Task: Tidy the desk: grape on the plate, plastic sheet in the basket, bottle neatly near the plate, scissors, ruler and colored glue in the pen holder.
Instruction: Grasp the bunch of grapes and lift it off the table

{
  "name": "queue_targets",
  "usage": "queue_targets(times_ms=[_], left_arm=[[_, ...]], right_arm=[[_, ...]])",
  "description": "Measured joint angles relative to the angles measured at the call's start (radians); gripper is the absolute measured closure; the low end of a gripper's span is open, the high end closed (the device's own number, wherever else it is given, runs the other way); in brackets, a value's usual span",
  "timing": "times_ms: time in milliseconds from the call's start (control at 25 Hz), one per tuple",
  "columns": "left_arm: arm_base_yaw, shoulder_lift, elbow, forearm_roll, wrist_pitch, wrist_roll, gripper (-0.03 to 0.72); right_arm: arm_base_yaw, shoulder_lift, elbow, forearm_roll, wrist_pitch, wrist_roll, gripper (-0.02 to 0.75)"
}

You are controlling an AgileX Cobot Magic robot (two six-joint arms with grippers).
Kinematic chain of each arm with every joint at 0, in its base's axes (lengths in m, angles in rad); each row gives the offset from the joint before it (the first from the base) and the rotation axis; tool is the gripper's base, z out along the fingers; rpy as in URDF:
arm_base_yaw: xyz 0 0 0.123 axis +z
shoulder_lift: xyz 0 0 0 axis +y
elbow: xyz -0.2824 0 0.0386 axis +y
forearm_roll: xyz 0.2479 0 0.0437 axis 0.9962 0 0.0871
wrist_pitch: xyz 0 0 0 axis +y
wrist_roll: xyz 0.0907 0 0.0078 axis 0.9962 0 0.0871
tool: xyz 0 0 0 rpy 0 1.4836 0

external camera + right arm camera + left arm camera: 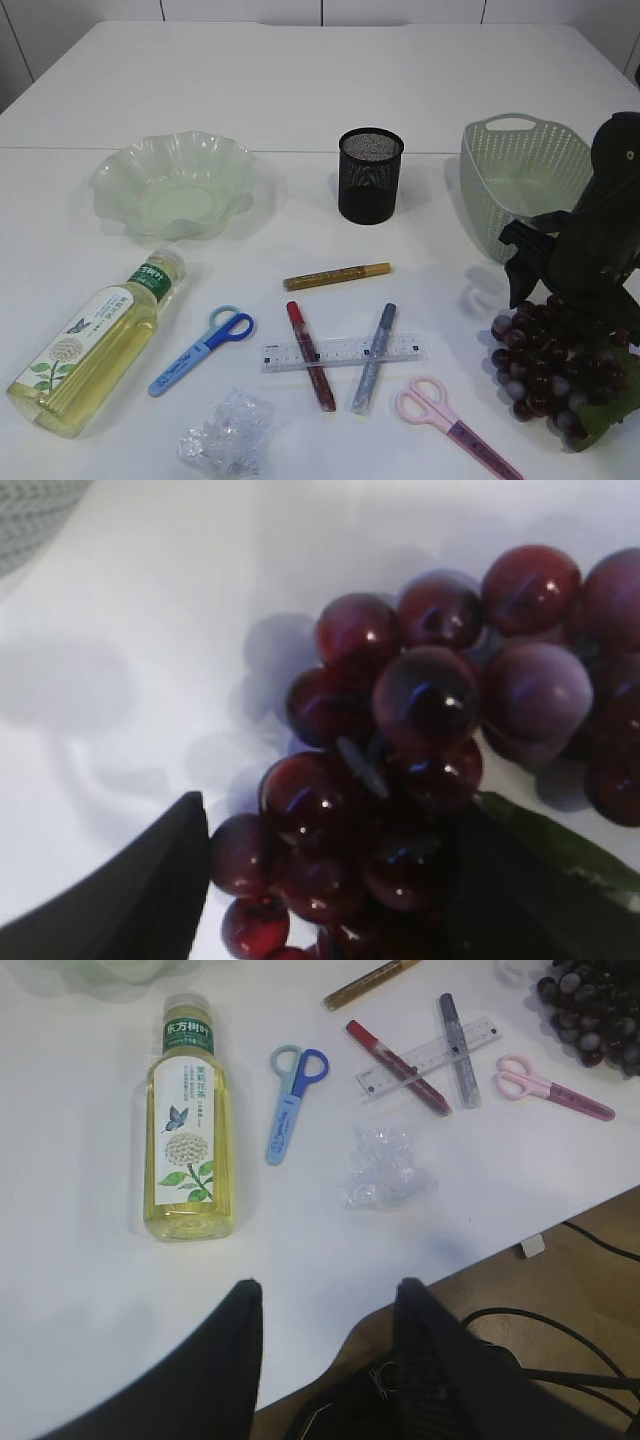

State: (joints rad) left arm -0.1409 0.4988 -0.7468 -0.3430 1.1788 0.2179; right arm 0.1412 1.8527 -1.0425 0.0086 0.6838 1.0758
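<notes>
The dark red grape bunch (545,370) lies at the table's right front. My right gripper (320,880) is down over it, open, with one finger on each side of the bunch (400,740). My left gripper (325,1300) is open and empty above the table's front edge. In front of it lie the bottle (190,1130), the blue scissors (290,1100) and the crumpled plastic sheet (385,1170). The ruler (343,353) lies under the red glue (310,355) and silver glue (373,358). The gold glue (337,275) and pink scissors (455,425) lie nearby.
The pale green wavy plate (175,185) stands at the back left. The black mesh pen holder (370,175) is at the back middle and the green basket (525,185) at the back right. Cables lie below the table's front edge (560,1360).
</notes>
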Motion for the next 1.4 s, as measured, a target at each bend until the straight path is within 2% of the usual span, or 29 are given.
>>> queue_targets(times_ms=[240, 1400], left_arm=[[0.0, 0.0, 0.0, 0.0, 0.0, 0.0, 0.367], [0.0, 0.0, 0.0, 0.0, 0.021, 0.0, 0.366]], right_arm=[[0.001, 0.021, -0.002, -0.035, 0.033, 0.024, 0.214], [0.001, 0.057, -0.002, -0.016, 0.04, 0.026, 0.211]])
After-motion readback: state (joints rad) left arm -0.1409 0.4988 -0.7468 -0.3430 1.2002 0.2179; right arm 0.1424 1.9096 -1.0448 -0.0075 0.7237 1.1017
